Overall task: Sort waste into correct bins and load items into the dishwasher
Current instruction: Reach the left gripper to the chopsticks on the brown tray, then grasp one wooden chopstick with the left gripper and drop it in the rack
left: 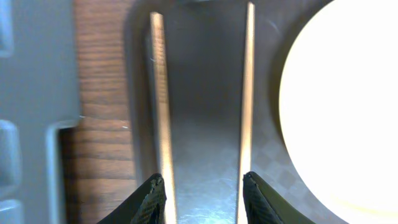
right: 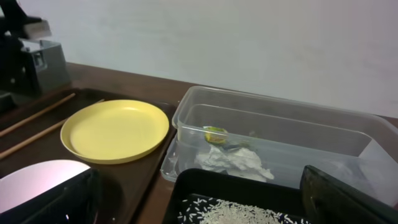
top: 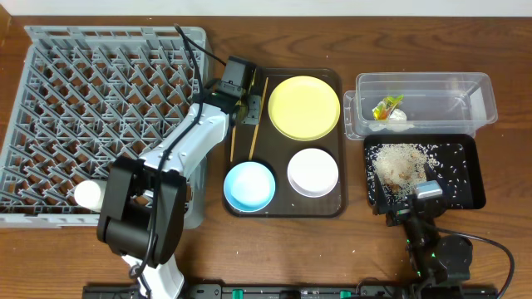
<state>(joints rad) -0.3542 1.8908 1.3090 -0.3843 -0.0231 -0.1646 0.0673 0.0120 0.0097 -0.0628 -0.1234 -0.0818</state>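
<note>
Two wooden chopsticks [left: 163, 106] lie side by side at the left end of the brown tray [top: 283, 208], next to a yellow plate [top: 304, 107]. My left gripper [left: 204, 186] is open and low over them, one jaw outside each stick; it also shows in the overhead view [top: 247, 108]. A blue bowl [top: 249, 184] and a white bowl [top: 312, 171] sit at the tray's front. My right gripper [right: 199, 208] is open and empty at the front edge of the black bin [top: 474, 178], which holds rice [top: 399, 162].
A grey dish rack [top: 100, 100] fills the left side, with a white round object [top: 87, 195] at its front edge. A clear bin [top: 478, 95] behind the black bin holds crumpled paper and a yellow-green wrapper [right: 215, 132].
</note>
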